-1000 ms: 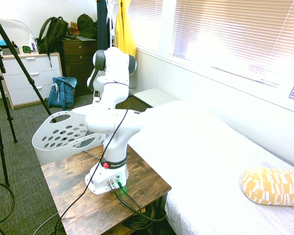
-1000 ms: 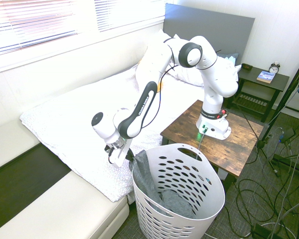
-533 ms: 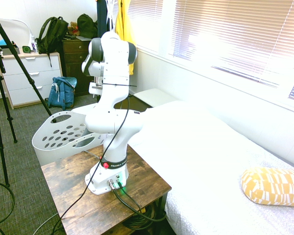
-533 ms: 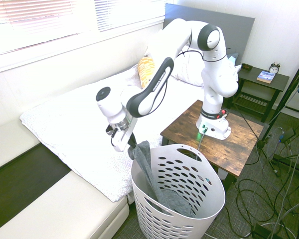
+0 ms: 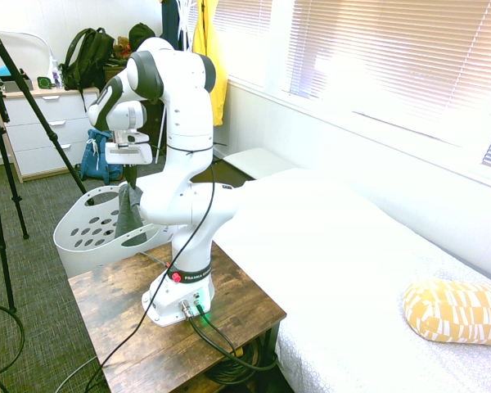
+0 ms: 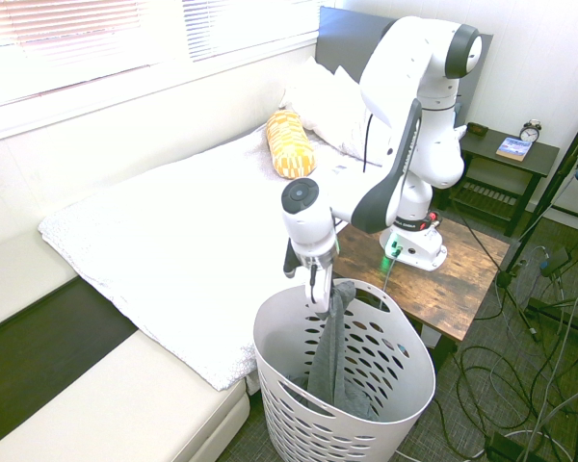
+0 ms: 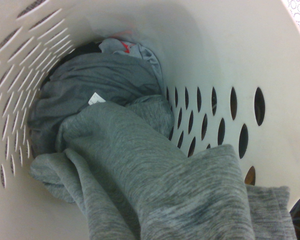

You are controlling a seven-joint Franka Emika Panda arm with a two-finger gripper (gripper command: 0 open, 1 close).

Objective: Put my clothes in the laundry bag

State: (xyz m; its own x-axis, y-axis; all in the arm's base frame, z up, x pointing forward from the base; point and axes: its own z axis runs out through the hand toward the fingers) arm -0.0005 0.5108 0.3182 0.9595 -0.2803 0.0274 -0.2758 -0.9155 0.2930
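Clothes (image 6: 329,337) hang from pinched fingers (image 6: 315,294) into laundry basket (image 6: 405,385).

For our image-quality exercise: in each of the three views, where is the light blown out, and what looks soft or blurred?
First exterior view: the window blinds glare white, washing out the bed. Second exterior view: the blinds are overexposed too. Wrist view: the laundry basket wall is bright and soft; the grey garment blurs nearest the lens.
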